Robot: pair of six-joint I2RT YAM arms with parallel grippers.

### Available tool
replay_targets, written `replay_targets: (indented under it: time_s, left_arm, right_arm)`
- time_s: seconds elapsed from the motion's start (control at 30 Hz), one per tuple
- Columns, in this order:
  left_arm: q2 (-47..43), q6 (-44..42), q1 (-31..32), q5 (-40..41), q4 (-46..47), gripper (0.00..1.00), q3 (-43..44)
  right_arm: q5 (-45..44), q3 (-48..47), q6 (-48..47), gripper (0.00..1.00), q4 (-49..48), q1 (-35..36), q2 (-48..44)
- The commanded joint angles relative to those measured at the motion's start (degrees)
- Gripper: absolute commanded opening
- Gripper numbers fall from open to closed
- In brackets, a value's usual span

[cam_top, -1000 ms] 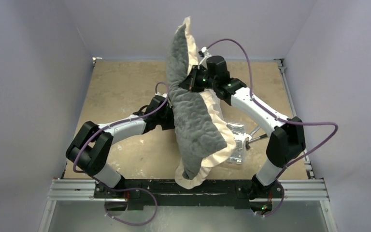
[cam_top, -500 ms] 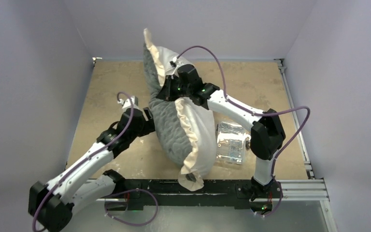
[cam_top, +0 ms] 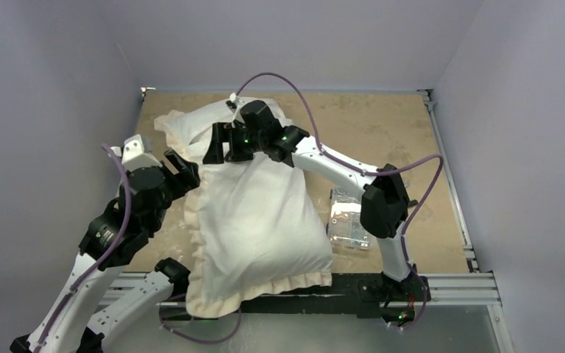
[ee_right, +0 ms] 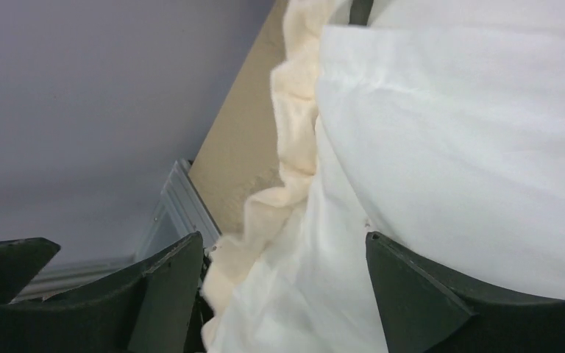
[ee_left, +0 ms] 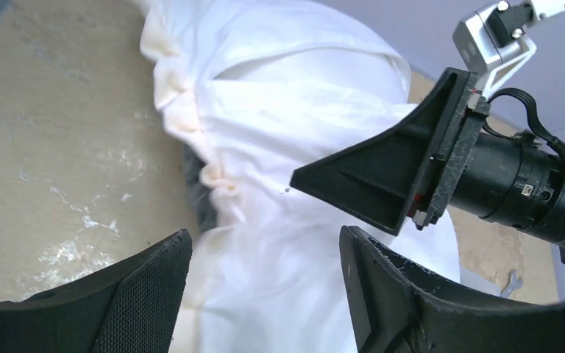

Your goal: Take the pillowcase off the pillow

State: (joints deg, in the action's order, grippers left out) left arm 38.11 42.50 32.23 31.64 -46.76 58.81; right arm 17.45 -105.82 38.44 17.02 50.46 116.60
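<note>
The pillowcase [cam_top: 257,220] lies flat on the table with its white back up and its cream frill [cam_top: 254,293] round the edge; a sliver of the dark plush face shows under it in the left wrist view. It bulges plumply. I cannot tell the pillow from the white cover. My left gripper [cam_top: 188,170] hangs open at the case's left edge, white cloth [ee_left: 265,147] beyond its jaws. My right gripper [cam_top: 217,144] is open over the far end, with frill [ee_right: 294,132] and white cloth past its fingers. Neither holds anything.
A clear plastic container [cam_top: 352,219] sits right of the pillowcase, by the right arm's elbow. The case's near end overhangs the metal rail [cam_top: 449,287] at the table's front. Grey walls close in on the left, right and back.
The pillowcase was held upright, dark face showing; it has dropped flat, white side up. The right gripper opened and let go, moving left. The left arm pulled back leftward, its jaws wider.
</note>
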Motion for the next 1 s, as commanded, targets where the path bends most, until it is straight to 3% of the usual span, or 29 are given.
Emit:
replay_targets:
  time_s: [0.0,0.1,0.23,0.43,0.67,0.8,0.9,0.97]
  left_arm:
    - [0.0,-3.4,-0.1,3.7,-3.7,0.73,4.4]
    - [0.7,-3.3,-0.1,2.5,-3.6,0.73,4.1]
    - [2.4,-3.1,-0.1,-0.3,-2.3,0.74,2.9]
    - [5.7,-0.6,-0.1,-7.3,2.8,0.76,-1.9]
    - [11.3,5.1,-0.3,-16.5,10.4,0.76,-10.9]
    - [13.9,6.9,-0.5,-16.8,13.7,0.76,-14.9]
    - [16.8,6.8,-1.4,-16.8,15.0,0.75,-15.4]
    - [19.0,6.2,-1.9,-16.8,15.5,0.74,-15.0]
  right_arm:
    - [-0.4,-4.0,-2.5,0.89,4.1,-1.3,-4.8]
    - [-7.7,-2.4,-5.5,0.98,8.3,-1.8,-7.9]
    - [-11.5,6.2,-6.8,0.99,10.3,-4.7,-14.3]
    - [-11.9,24.3,-5.8,0.99,11.1,-10.8,-27.0]
    - [-9.0,40.1,-6.3,0.99,14.0,-11.9,-36.2]
    - [-3.5,49.5,-5.1,0.99,7.0,-11.7,-38.2]
    - [3.2,54.5,-3.3,0.87,-0.4,-11.2,-36.8]
    - [4.8,55.8,-3.2,0.7,-3.4,-9.2,-35.2]
